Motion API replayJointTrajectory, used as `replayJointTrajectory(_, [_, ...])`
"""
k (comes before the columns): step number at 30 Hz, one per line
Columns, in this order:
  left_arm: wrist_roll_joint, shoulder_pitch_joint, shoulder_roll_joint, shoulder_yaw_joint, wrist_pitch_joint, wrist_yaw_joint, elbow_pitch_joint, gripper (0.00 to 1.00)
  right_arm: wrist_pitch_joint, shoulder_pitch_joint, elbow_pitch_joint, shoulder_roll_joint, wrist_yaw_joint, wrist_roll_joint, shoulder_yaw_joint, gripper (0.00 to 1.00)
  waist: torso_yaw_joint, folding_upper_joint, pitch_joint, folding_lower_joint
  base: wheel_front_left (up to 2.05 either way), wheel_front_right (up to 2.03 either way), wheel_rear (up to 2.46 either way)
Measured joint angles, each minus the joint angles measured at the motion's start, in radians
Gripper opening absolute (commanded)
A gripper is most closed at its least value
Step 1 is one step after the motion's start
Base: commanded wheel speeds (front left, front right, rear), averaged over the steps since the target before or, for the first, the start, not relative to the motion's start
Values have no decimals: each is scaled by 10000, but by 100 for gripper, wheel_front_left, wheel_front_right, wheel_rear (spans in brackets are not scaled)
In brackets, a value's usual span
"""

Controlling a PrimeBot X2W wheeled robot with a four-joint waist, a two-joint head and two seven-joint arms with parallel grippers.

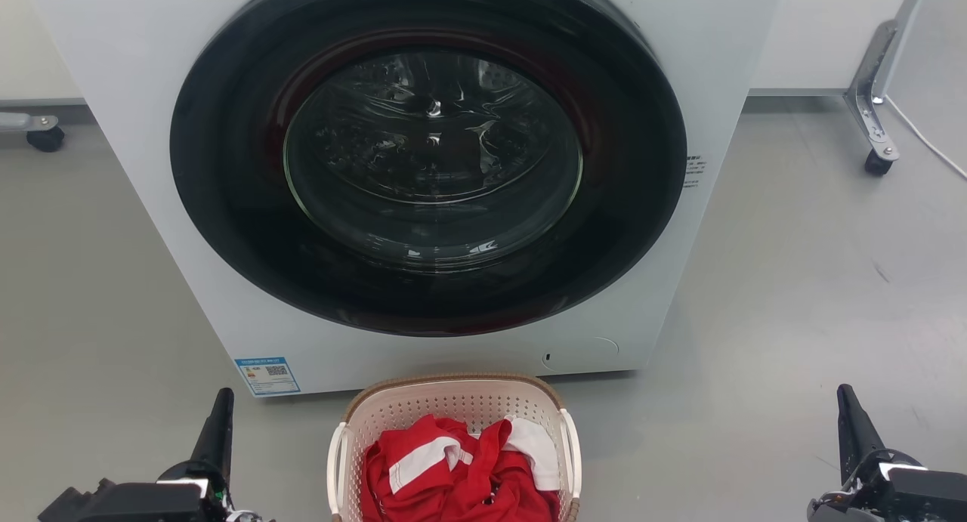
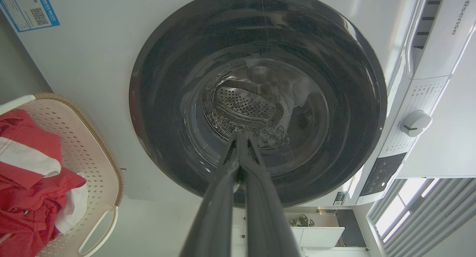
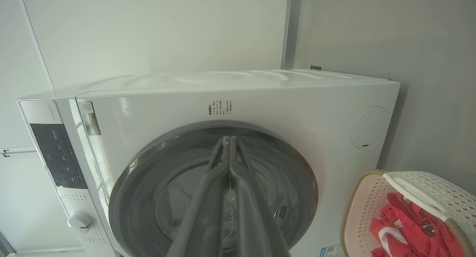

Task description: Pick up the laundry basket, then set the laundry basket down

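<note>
Left tool point(image 1: 223, 398) and right tool point(image 1: 846, 395) point forward at the washing machine point(image 1: 113, 129), each with fingers pressed together. Between them, touching neither, the laundry basket point(image 1: 453, 401) with red clothes point(image 1: 453, 480) stands on the floor point(image 1: 793, 280).

The head view looks down on the washing machine point(image 1: 128, 189) close ahead; both wrist views share its door point(image 2: 256, 100).

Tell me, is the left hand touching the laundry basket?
Apart. In the head view, bare grey floor lies between the left hand and the white side handle of the laundry basket.
</note>
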Motion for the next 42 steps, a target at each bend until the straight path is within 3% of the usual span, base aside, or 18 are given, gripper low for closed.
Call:
replayJointTrajectory(36, [0,0,0,0,0,0,0,0,0,0,0,0,0,0,0,0,0,0,0,0,0,0,0])
replayJointTrajectory(37, [0,0,0,0,0,0,0,100,0,0,0,0,0,0,0,100,0,0,0,0,0,0,0])
replayJointTrajectory(42, [0,397,-121,-38,0,13,449,100,0,322,476,130,-19,0,52,100,-1,0,1,0,0,0,0])
